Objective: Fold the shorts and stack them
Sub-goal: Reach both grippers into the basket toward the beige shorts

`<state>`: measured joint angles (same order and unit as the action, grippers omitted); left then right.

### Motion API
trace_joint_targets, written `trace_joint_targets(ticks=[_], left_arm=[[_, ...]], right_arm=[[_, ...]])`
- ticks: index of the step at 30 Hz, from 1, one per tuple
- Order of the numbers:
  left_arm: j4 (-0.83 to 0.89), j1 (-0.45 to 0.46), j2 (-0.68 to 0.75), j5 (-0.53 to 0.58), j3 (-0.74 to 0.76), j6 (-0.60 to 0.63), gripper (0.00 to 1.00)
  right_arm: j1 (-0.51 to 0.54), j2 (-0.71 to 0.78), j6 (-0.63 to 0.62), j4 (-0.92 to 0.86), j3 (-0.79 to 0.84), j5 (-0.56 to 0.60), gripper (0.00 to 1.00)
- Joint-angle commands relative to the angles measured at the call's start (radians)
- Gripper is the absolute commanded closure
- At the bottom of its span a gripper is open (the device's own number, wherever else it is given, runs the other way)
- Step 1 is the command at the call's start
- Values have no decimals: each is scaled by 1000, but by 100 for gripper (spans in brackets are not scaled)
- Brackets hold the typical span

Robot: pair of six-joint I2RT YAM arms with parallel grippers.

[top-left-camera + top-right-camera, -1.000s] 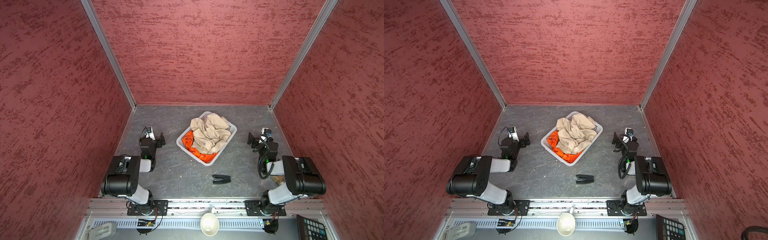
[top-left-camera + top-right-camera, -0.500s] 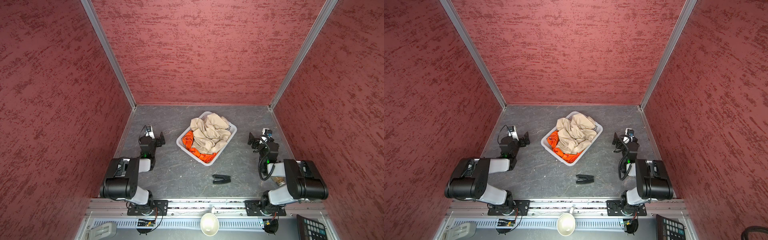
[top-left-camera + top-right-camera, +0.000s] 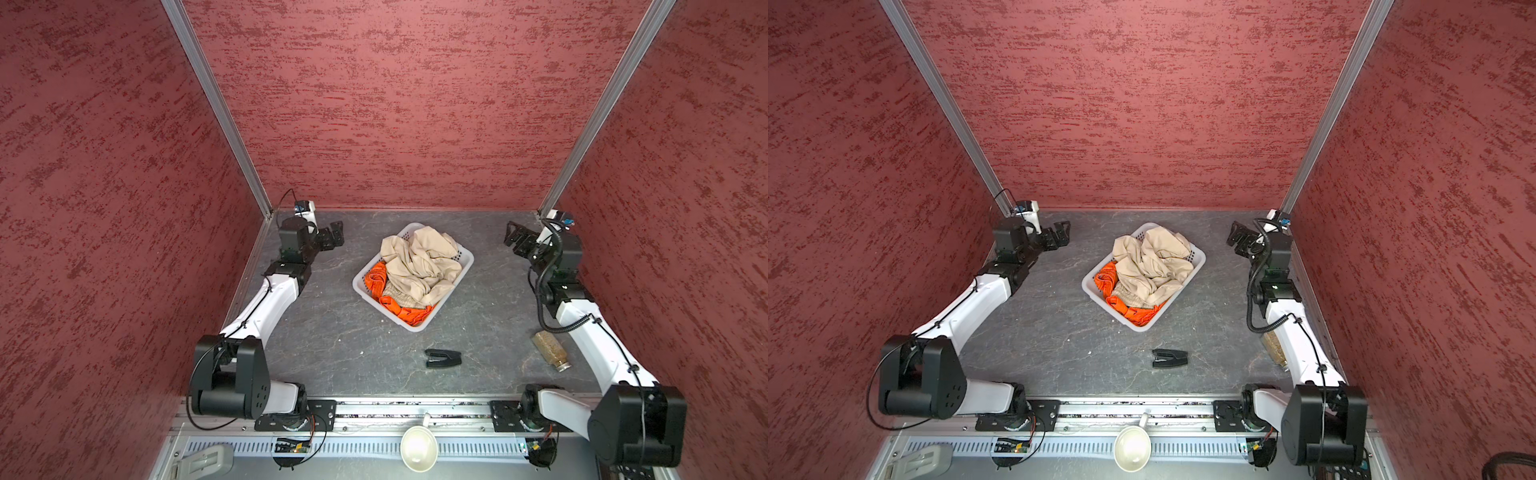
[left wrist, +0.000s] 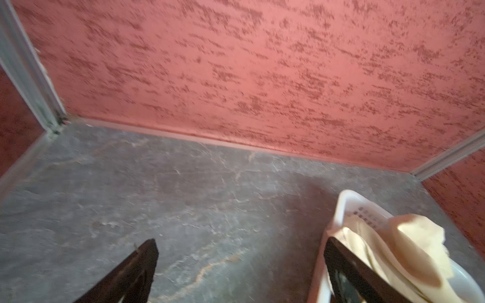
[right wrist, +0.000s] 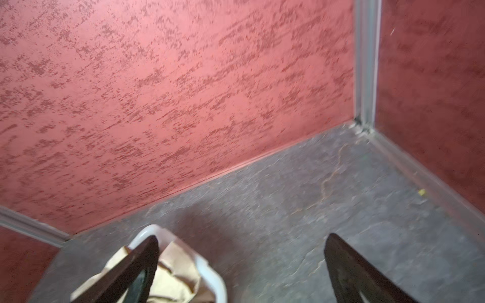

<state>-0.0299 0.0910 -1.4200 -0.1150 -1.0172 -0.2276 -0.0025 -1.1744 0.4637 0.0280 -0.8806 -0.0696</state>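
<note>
Two pairs of shorts sit bunched up in the white basket [image 3: 468, 261] in the middle of the gray table [image 3: 332, 345]. The beige shorts [image 3: 419, 266] lie on top. The orange shorts [image 3: 376, 280] peek out from under them on the near and left side. Nothing is folded yet, so the job looks to be at its very start: getting the first pair out.

The left claw [image 3: 334, 237] hangs at the far left, wide open and holding nothing. The right claw [image 3: 515, 239] hangs at the far right, wide open and empty too. Both are well apart from the basket.

Next, I think one claw must reach in over the rim, pinch the beige shorts and lift them onto bare table to spread flat.
</note>
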Motion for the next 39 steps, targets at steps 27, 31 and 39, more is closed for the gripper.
trace_joint_targets(ticks=[27, 31, 39], left_arm=[[397, -51, -40, -122, -124, -213, 6], [473, -92, 30, -102, -126, -208, 6], [657, -81, 115, -102, -191, -215, 10]], right_arm=[[513, -812, 547, 41, -505, -373, 1], [585, -982, 584, 44, -746, -379, 1], [604, -992, 544, -13, -869, -339, 1]])
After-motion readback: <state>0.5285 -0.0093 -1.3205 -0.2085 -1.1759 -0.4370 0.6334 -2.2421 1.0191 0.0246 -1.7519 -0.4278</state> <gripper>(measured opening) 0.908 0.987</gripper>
